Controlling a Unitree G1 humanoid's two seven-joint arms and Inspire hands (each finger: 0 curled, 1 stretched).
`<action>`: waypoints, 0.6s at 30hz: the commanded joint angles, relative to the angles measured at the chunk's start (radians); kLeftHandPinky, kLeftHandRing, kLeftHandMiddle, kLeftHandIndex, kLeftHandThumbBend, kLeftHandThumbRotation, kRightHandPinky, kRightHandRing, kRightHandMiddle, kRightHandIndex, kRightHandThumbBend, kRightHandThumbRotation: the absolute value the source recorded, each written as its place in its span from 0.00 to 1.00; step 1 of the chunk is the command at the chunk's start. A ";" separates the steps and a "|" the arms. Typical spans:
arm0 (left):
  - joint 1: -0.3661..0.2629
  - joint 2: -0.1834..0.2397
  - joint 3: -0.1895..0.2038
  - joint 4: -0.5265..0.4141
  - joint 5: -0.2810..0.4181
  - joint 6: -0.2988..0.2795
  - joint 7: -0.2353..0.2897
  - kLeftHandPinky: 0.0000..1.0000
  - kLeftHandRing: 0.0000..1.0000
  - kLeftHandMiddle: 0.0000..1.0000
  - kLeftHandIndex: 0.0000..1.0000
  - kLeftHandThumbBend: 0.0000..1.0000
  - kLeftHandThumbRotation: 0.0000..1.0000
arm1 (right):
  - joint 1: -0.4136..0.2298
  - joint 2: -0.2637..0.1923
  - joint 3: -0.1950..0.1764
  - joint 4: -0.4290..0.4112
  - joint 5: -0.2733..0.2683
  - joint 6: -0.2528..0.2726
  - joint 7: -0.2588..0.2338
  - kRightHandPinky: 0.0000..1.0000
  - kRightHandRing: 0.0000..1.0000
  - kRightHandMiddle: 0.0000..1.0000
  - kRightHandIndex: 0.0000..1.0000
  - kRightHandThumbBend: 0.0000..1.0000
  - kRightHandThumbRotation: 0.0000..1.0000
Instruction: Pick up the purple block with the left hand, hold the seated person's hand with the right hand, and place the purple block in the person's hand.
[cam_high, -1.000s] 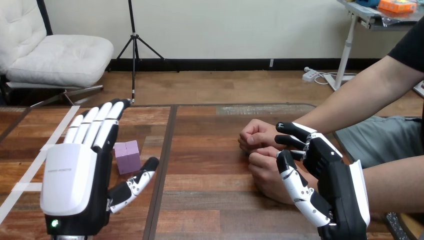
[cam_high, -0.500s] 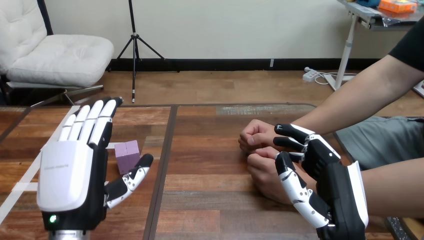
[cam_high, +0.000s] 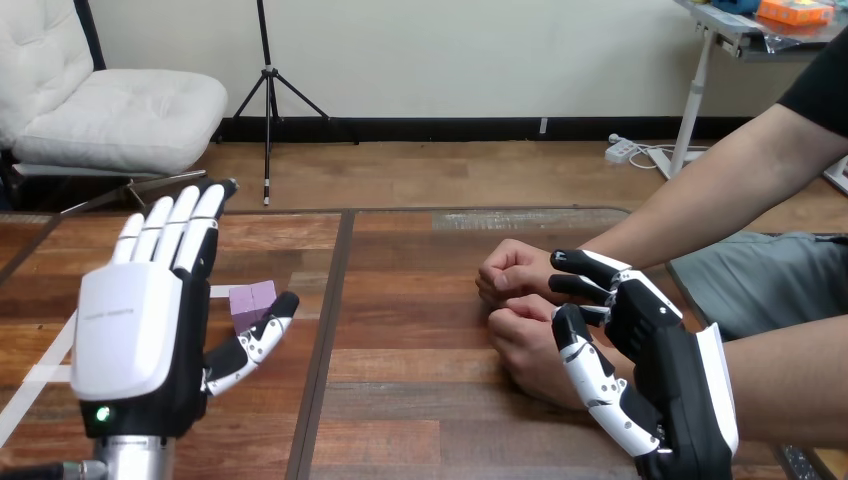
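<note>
The purple block (cam_high: 250, 299) lies on the wooden table (cam_high: 430, 400) left of centre, partly covered by my left hand (cam_high: 135, 340). That hand is raised over the table with its back to the camera, open, its fingers straight and its thumb spread out in front of the block. At the right the person rests two closed hands on the table, one farther (cam_high: 512, 268) and one nearer (cam_high: 528, 340). My right hand (cam_high: 665, 365) stands open just right of the nearer one. Its thumb lies in front of that hand; I cannot tell whether they touch.
White tape strips (cam_high: 48, 352) run across the table's left part. A dark seam (cam_high: 325, 330) splits the tabletop between the block and the person's hands. The person's forearms (cam_high: 700, 190) come in from the right edge.
My left hand has drifted left, now covering more of the purple block. My right hand and the person's hands have barely moved.
</note>
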 joint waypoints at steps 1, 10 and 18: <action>-0.074 0.034 -0.011 0.028 -0.022 0.012 -0.008 0.93 0.92 0.92 0.91 0.62 0.42 | -0.058 0.002 -0.014 -0.005 0.015 -0.026 0.005 0.60 0.74 0.78 0.71 0.38 0.43; -0.111 0.055 -0.018 0.074 -0.059 0.015 -0.036 0.95 0.92 0.93 0.92 0.63 0.44 | -0.058 0.003 -0.018 -0.004 0.006 -0.024 0.005 0.61 0.74 0.78 0.71 0.38 0.43; -0.149 0.072 -0.026 0.128 -0.095 0.002 -0.054 0.94 0.93 0.93 0.93 0.64 0.45 | -0.061 0.000 -0.019 -0.001 0.015 -0.027 0.014 0.62 0.74 0.77 0.71 0.38 0.43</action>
